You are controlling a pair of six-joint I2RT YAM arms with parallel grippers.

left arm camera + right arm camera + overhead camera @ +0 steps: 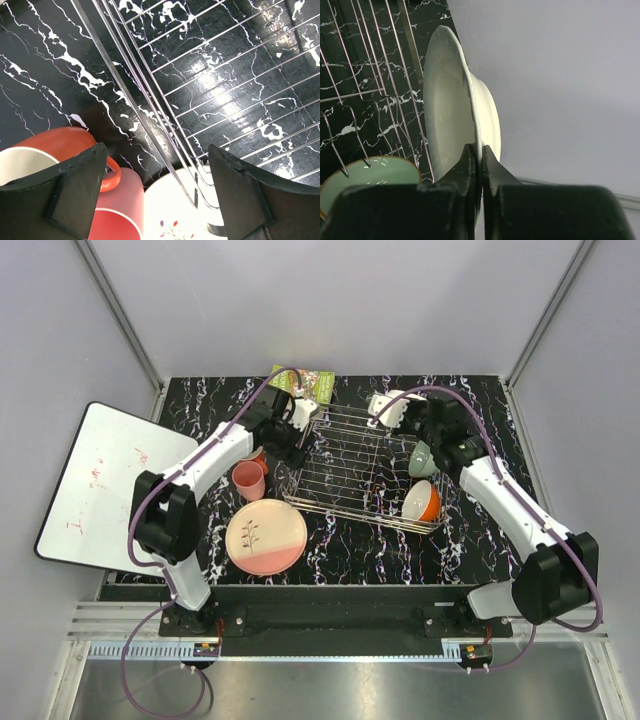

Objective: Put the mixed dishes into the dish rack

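The dish rack (350,465) sits mid-table; the pale green bowl (422,458) and the cream bowl with the orange outside (423,502) lean in its right side. My right gripper (481,160) is shut on the rim of the large white plate (447,100), held upright over the rack's far right end beside the green bowl (370,175). My left gripper (157,195) is open and empty above the rack's left rim (125,95). Below it are a salmon-pink cup (117,210), a second cup with a handle (55,150) and the pink-and-cream plate (266,536).
A green book (305,380) lies beyond the rack's far left corner. A white board with red scribbles (100,480) hangs over the table's left edge. Grey walls close in the table on three sides.
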